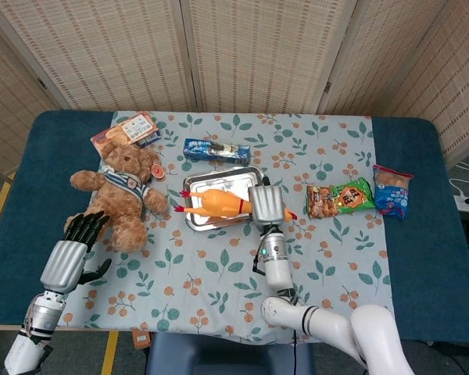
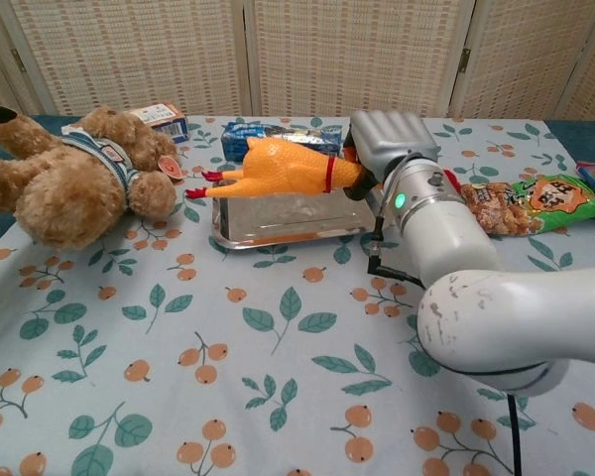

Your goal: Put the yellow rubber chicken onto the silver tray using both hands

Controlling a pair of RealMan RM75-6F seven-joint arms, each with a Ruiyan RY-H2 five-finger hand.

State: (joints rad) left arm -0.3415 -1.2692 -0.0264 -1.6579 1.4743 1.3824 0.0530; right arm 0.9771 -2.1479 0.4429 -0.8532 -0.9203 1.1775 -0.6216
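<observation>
The yellow rubber chicken (image 1: pixel 215 205) (image 2: pixel 278 167) lies lengthwise over the silver tray (image 1: pixel 236 179) (image 2: pixel 288 226), its red feet pointing left past the tray's left rim. My right hand (image 1: pixel 267 205) (image 2: pixel 387 139) grips its head end at the tray's right edge. In the chest view the body looks slightly above the tray floor; whether it touches I cannot tell. My left hand (image 1: pixel 74 246) is open with fingers spread, far to the left beside the teddy bear, holding nothing. Only a dark fingertip of it shows in the chest view.
A brown teddy bear (image 1: pixel 121 195) (image 2: pixel 74 183) lies left of the tray. A blue packet (image 1: pixel 216 149) sits behind the tray and a small box (image 1: pixel 127 129) behind the bear. A green snack bag (image 1: pixel 341 198) and a blue bag (image 1: pixel 392 190) lie to the right.
</observation>
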